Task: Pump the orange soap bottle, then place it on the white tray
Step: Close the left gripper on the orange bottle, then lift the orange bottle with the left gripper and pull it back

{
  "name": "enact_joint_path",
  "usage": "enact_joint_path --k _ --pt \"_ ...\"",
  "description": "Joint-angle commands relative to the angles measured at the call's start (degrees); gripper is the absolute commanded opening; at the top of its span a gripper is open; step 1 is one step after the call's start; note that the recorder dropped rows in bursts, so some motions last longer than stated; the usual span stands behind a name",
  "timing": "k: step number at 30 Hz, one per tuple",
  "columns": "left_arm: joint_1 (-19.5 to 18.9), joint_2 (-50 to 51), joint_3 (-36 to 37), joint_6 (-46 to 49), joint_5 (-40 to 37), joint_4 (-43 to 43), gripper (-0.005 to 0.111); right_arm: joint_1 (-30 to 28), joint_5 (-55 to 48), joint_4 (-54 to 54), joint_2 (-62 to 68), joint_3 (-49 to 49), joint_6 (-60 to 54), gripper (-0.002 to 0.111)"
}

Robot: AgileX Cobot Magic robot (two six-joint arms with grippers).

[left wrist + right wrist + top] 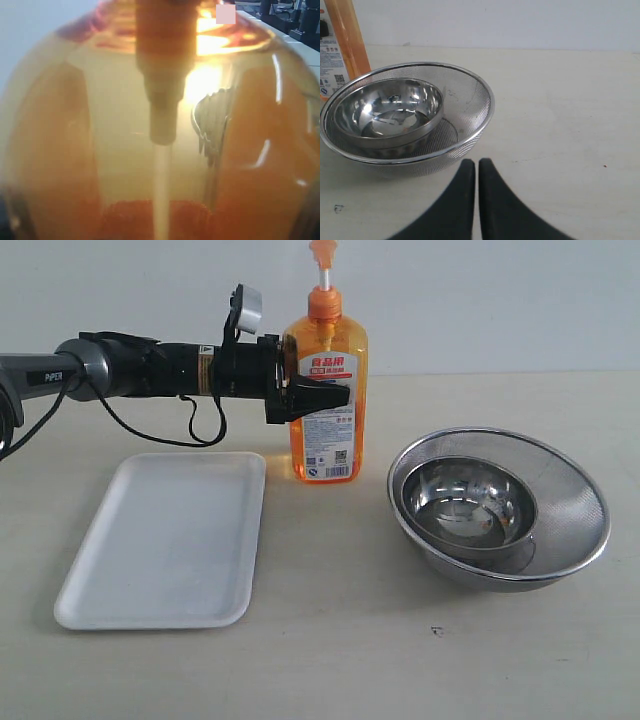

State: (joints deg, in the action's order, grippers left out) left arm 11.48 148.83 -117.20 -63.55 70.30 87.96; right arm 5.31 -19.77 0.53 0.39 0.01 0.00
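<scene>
White tray (165, 540) lies empty nearest the camera, with the orange soap bottle (326, 390) standing on the table just past its far right corner, and the nested steel bowls (498, 505) right of the bottle. Left gripper (310, 395) is clamped across the bottle's upper body, so hold that grip firm and level while the pump head takes the press, or the bottle tips. Right gripper (476, 200) sits near the bowls, fingers nearly touching, holding nothing; I'd bring it straight down on the pump.

orange soap bottle (327, 390), white tray (170, 540), steel mesh bowl (575, 505)
</scene>
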Motion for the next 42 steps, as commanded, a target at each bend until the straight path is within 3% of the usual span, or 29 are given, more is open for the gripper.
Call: enact_joint_path --k 1,15,34,42 --pt "0.39 -0.16 -0.46 -1.61 -0.34 0.18 0.008 -0.15 0.55 0.03 -0.39 -0.01 -0.38 0.000" --pt "0.03 -0.16 -0.46 -3.74 -0.34 0.18 0.005 -0.15 0.66 0.03 -0.39 -0.01 -0.38 0.000" --pt "-0.58 -3.14 -0.34 -8.52 -0.34 9.24 0.005 -0.15 0.67 0.03 -0.39 -0.01 -0.50 0.000" --pt "-1.19 -6.66 3.01 -8.95 -0.34 10.91 0.005 -0.15 0.67 0.03 -0.39 -0.01 -0.39 0.000"
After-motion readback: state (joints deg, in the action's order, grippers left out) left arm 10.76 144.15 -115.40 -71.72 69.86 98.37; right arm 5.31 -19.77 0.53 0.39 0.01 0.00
